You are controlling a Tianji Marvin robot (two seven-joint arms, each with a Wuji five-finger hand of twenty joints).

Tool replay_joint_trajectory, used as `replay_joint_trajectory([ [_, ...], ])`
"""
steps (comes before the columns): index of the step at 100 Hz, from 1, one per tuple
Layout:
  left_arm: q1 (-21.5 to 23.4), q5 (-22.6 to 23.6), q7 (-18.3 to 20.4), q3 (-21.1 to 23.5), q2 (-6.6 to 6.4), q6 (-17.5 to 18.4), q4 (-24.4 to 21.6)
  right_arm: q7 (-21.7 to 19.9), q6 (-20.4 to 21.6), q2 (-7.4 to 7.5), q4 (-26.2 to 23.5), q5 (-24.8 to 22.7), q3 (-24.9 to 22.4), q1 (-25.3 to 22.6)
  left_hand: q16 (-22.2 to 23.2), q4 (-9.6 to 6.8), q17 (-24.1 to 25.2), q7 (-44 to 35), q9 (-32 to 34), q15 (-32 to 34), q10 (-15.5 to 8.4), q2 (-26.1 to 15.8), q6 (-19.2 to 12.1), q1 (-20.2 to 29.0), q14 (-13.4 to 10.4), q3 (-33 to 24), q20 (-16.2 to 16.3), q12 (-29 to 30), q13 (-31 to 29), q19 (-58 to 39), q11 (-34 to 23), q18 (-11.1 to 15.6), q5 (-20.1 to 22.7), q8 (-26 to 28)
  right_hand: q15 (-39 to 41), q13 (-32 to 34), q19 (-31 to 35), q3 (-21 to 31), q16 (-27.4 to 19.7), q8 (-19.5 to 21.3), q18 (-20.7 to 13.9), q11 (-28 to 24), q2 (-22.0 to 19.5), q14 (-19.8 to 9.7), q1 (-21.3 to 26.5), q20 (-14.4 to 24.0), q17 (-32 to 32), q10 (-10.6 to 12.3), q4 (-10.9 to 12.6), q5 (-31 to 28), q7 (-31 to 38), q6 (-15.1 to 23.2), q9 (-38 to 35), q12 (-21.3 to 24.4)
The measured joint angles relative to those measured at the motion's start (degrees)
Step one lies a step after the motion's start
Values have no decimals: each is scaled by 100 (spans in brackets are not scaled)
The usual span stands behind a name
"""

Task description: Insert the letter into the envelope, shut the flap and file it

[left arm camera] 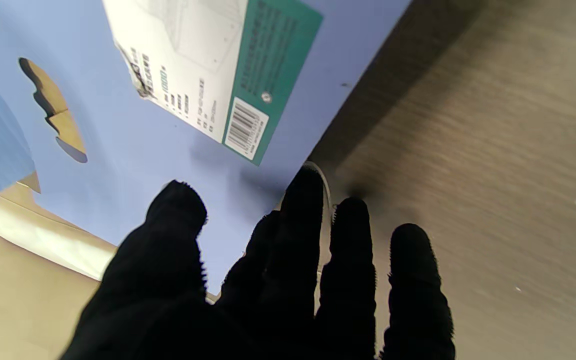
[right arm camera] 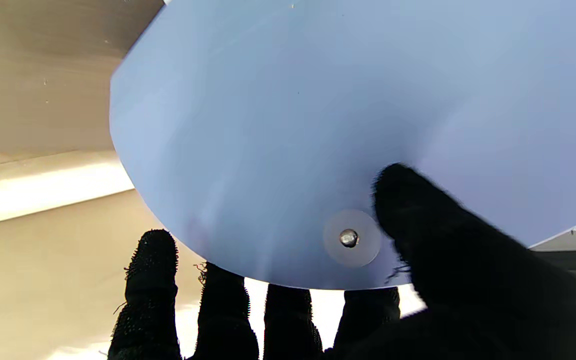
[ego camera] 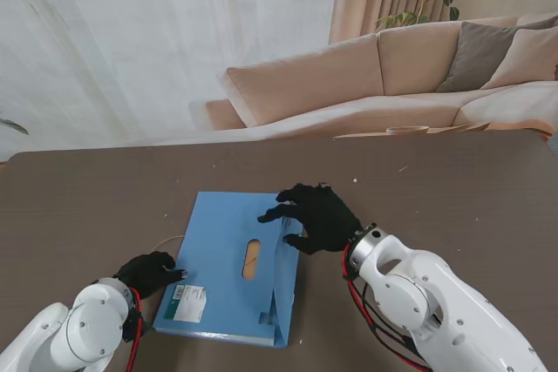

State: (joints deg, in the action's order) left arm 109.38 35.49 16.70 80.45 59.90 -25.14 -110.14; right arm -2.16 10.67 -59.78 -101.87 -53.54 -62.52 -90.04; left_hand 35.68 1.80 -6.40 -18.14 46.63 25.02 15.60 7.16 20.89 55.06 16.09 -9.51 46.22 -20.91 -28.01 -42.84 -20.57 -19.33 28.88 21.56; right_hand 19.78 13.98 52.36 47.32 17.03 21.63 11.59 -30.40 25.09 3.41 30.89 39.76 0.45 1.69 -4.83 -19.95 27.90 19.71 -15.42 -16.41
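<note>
A blue envelope [ego camera: 218,250] lies flat on the brown table [ego camera: 87,206], with a white and green label [ego camera: 187,302] near me and an oval cut-out [ego camera: 251,259] showing tan inside. Along its right side the rounded flap [right arm camera: 318,125] stands raised, carrying a round button [right arm camera: 349,238]. My right hand [ego camera: 318,215] is open around this flap, thumb on one face and fingers behind the other. My left hand [ego camera: 148,272] is part shut at the envelope's left near edge [left arm camera: 133,140]. I cannot make out the letter as a separate sheet.
A thin white string [ego camera: 167,241] lies on the table by the envelope's left edge. A beige sofa [ego camera: 366,76] stands beyond the table's far edge. Bare table top stretches left and right of the envelope.
</note>
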Motion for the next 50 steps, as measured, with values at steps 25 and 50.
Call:
replay_joint_trajectory([
  [25, 134, 8, 132, -12, -17, 119, -147, -12, -1489, -102, 24, 378, 605, 327, 2, 0, 72, -21, 1, 18, -23, 1, -43, -2, 0, -58, -218, 0, -2, -170, -3, -1, 72, 11, -115, -176, 54, -495, 47, 407, 18, 1324, 65, 247, -915, -1, -21, -484, -34, 1193, -2687, -1654, 378, 518],
  [50, 139, 10, 150, -50, -23, 108, -176, 533, -2359, -278, 138, 391, 828, 318, 2, 0, 84, -22, 1, 73, -23, 1, -43, -3, 4, -59, -272, 0, -5, -196, -3, -1, 73, 11, -148, -148, 57, -606, 105, 305, 214, 1273, 114, 664, -1154, 94, 112, -829, 56, 1189, -2782, -2171, 378, 546],
])
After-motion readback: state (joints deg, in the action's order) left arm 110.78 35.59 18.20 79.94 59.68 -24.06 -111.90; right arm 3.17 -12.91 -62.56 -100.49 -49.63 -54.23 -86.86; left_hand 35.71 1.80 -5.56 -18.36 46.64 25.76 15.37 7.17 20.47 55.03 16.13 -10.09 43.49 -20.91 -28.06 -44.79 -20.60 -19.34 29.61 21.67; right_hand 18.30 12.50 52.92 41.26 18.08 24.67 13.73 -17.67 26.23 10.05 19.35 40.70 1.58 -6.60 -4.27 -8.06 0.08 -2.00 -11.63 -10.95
